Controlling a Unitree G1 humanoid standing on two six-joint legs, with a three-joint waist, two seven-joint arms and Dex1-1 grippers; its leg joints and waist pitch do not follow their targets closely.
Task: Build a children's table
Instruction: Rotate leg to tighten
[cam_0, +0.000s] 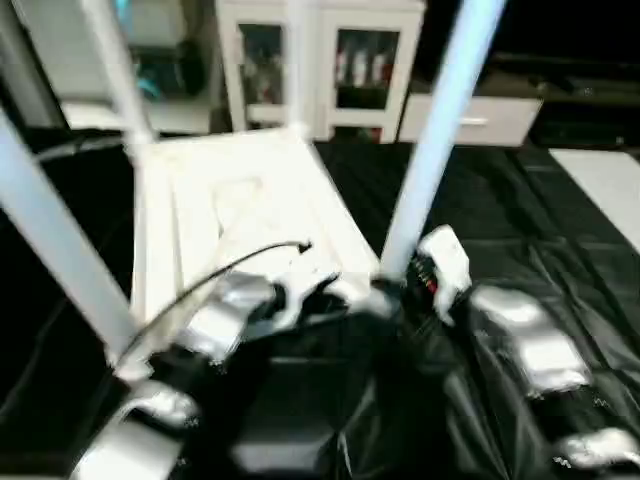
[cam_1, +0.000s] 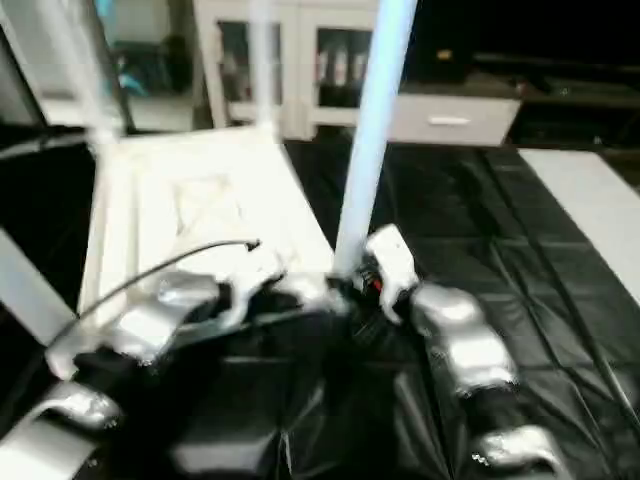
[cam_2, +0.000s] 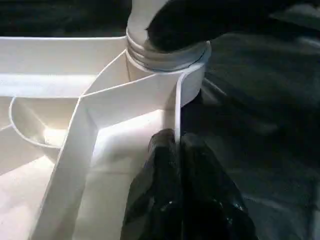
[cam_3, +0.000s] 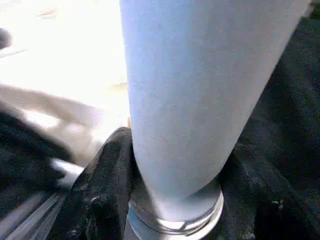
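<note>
The table top (cam_0: 235, 215) is seen lying upside down on black sheeting (cam_0: 520, 230), its ribbed underside turned up. 4 legs are counted standing up from its corner sockets: 1 at the near right corner (cam_0: 440, 130), 1 at the near left (cam_0: 55, 240), and 2 at the far corners (cam_0: 118, 70) and (cam_0: 297, 60).

The left gripper (cam_2: 177, 145) is seen with its 2 black fingers (cam_2: 160, 185) pressed together, the table top's thin rim between them. Their tips are set against the thin upright rim of the table top, just short of the round corner socket (cam_2: 190, 82). To one side of the fingers the ribbed white underside is spread; to the other side open black sheeting is seen.

The right gripper (cam_3: 172, 180) is placed around the base of the near right leg, just above its ringed collar (cam_3: 175, 220). 1 black finger (cam_3: 107, 185) is seen touching the tube on one side, and the other finger lies against the opposite side, so the leg is held between the 2.

Beyond the right gripper, wide free sheeting is seen. Behind the table top, 1 white cabinet (cam_0: 320, 60) with glass doors is seen.
</note>
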